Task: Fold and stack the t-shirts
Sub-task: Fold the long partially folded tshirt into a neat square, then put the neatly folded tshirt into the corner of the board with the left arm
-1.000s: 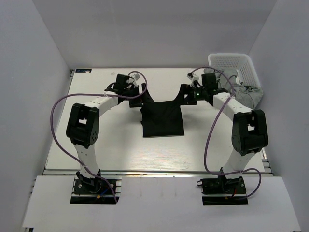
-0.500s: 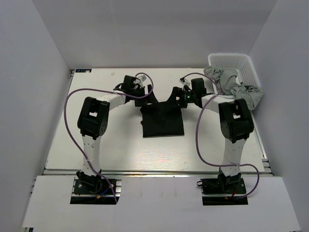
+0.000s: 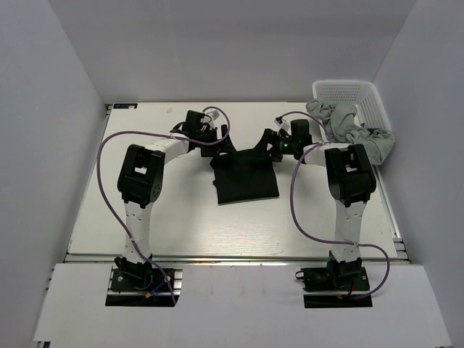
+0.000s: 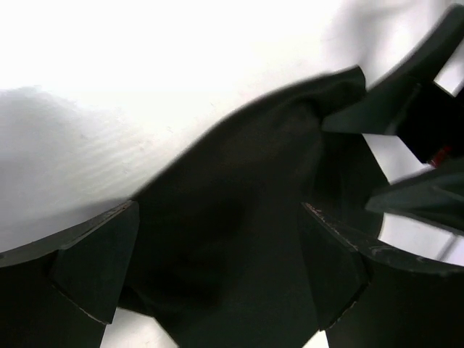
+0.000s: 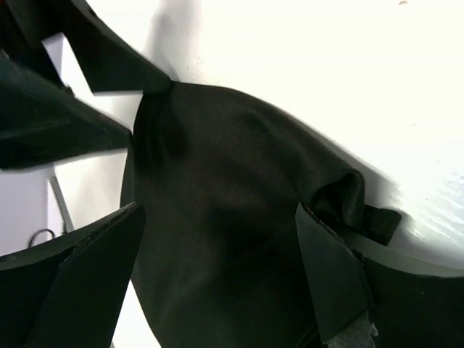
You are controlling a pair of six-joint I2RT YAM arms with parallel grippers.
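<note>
The black t-shirt [image 3: 246, 181] lies folded into a rough rectangle at the middle of the table. My left gripper [image 3: 222, 142] is at its far left corner and my right gripper [image 3: 270, 143] at its far right corner. In the left wrist view my left gripper [image 4: 217, 261] has its jaws wide apart over the black fabric [image 4: 239, 174]. In the right wrist view my right gripper [image 5: 217, 268] is also wide open over the black fabric [image 5: 232, 167]. Neither grips it. Light grey t-shirts [image 3: 357, 132] hang crumpled over the basket's rim.
The white lattice basket [image 3: 348, 90] stands at the back right corner. The table's far edge lies just behind both grippers. The two grippers are close together, each showing in the other's wrist view.
Both grippers have moved inward toward each other along the shirt's far edge. The black shirt has kept its rough rectangle shape and its width.
</note>
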